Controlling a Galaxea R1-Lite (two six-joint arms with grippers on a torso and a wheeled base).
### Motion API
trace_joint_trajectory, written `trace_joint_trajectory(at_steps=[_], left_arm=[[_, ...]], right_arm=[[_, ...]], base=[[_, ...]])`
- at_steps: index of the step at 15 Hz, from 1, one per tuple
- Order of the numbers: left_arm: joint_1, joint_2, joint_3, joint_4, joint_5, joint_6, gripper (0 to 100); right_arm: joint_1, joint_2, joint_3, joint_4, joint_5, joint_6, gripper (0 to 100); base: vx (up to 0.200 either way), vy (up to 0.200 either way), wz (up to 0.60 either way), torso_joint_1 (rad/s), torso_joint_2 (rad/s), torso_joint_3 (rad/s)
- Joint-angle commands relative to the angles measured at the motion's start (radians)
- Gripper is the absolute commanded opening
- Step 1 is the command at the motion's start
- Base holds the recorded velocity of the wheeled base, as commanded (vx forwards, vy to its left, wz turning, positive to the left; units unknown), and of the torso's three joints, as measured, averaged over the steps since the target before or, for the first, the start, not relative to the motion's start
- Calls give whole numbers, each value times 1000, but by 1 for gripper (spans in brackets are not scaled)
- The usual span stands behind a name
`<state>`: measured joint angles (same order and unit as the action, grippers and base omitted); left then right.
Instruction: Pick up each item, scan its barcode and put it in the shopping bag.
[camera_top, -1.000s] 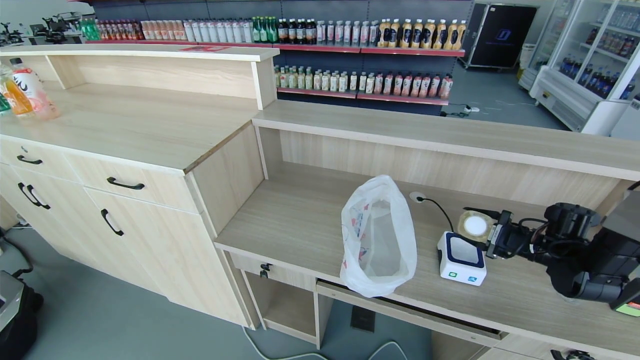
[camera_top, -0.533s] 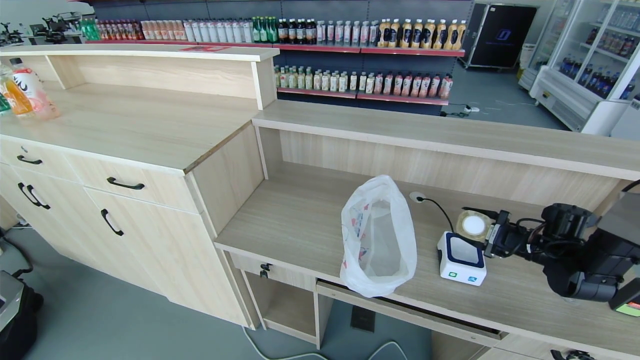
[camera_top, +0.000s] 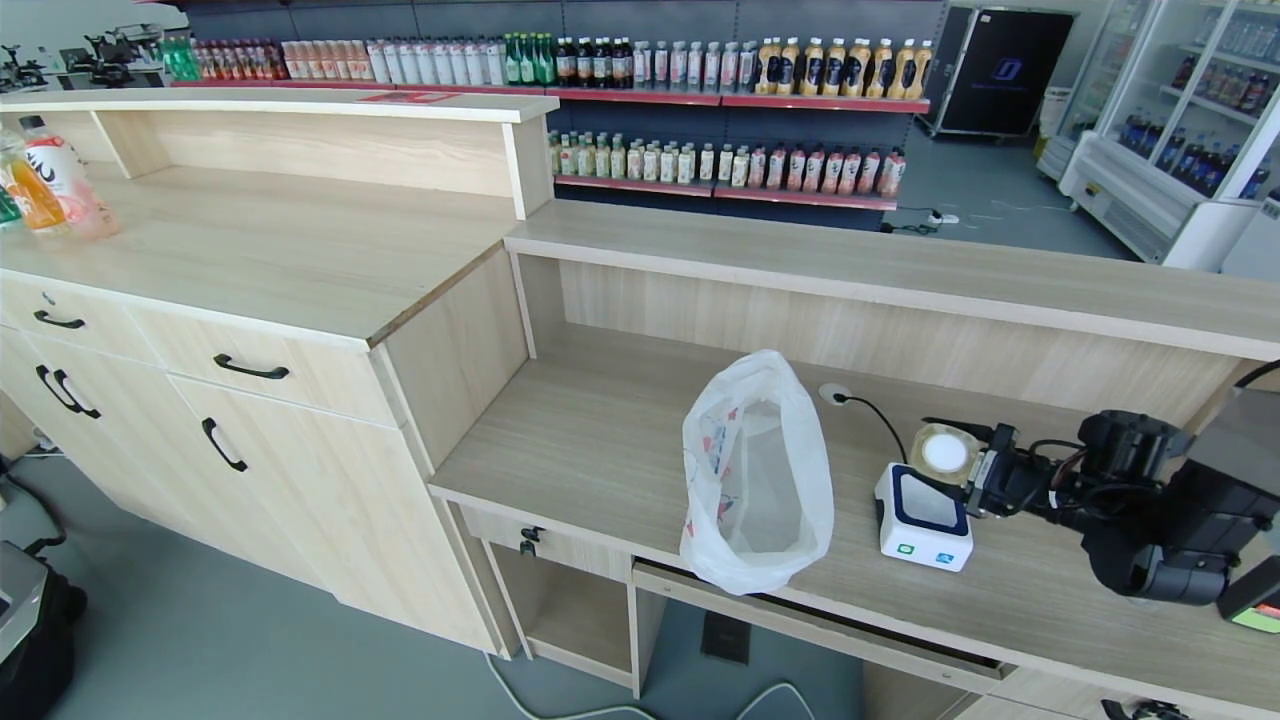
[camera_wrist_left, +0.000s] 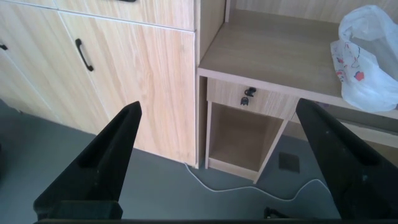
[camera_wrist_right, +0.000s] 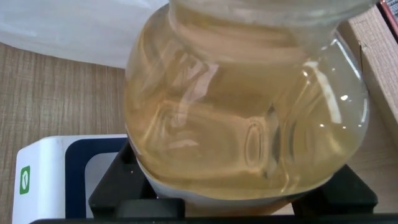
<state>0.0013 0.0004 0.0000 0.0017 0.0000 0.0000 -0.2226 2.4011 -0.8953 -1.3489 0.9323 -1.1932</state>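
My right gripper (camera_top: 978, 470) is shut on a clear bottle (camera_top: 943, 453) of amber drink, held upright with the white cap pointing up. The bottle hangs just above the far edge of the white and blue scanner (camera_top: 923, 515) on the lower counter. In the right wrist view the bottle (camera_wrist_right: 249, 106) looms large, with the scanner (camera_wrist_right: 56, 180) below it. The white shopping bag (camera_top: 757, 470) lies open to the left of the scanner. My left gripper (camera_wrist_left: 217, 168) is open, down off the counter's left front, with the bag (camera_wrist_left: 367, 56) far off.
Three drink bottles (camera_top: 50, 180) stand on the higher counter (camera_top: 300, 260) at far left. A black cable (camera_top: 880, 415) runs from a counter hole to the scanner. A raised back ledge (camera_top: 900, 270) borders the lower counter. Cabinet doors (camera_wrist_left: 124, 74) and grey floor lie by the left gripper.
The right gripper has barely moved with the bottle, keeping it over the scanner. The bag and scanner have not moved.
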Motion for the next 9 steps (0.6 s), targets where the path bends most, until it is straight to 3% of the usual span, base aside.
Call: trace_joint_trajectory(at_steps=[1,4,7,9], left_arm=[[0,0,0,0,0,0,100],[0,0,0,0,0,0,100],[0,0,0,0,0,0,100],[0,0,0,0,0,0,100]], right_arm=[[0,3,-1,1,0,0,0],[-20,-45,-10,10,-3,61,0],[-77,-218,24,67,-13,280,0],[-185,-462,56,303,-92,405,0]], base=[[0,0,0,0,0,0],[0,0,0,0,0,0],[0,0,0,0,0,0],[0,0,0,0,0,0]])
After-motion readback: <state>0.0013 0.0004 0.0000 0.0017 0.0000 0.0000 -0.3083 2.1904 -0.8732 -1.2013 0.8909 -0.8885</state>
